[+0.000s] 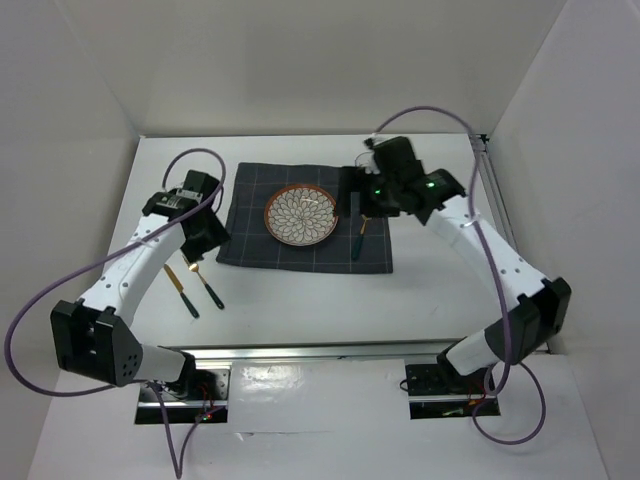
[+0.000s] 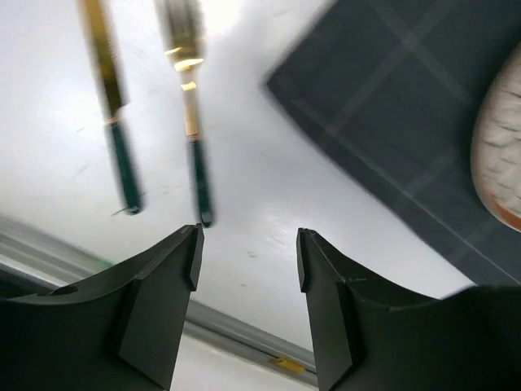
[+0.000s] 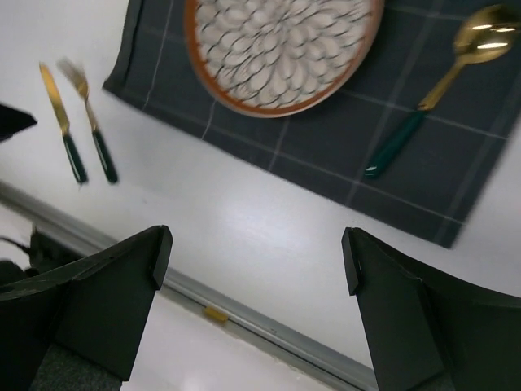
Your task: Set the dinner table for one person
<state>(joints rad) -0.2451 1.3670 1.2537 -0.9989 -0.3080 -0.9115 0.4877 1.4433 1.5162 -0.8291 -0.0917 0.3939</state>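
Note:
The white dinner table [image 1: 300,300] holds a dark grey checked cloth [image 1: 250,245] with a patterned, orange-rimmed plate [image 1: 301,215] on it. A gold spoon with a green handle [image 1: 358,240] lies on the cloth to the right of the plate. A gold knife [image 1: 181,290] and fork [image 1: 205,283], both green-handled, lie side by side on the bare table left of the cloth. My left gripper [image 2: 247,244] is open and empty, just above and beyond the fork [image 2: 191,122] and knife [image 2: 114,106]. My right gripper [image 3: 256,252] is open and empty, above the spoon [image 3: 431,90] and plate [image 3: 281,49].
White walls close in the table at the back and both sides. A metal rail [image 1: 300,350] runs along the near edge by the arm bases. The cloth's near left corner [image 2: 391,122] lies close to the fork.

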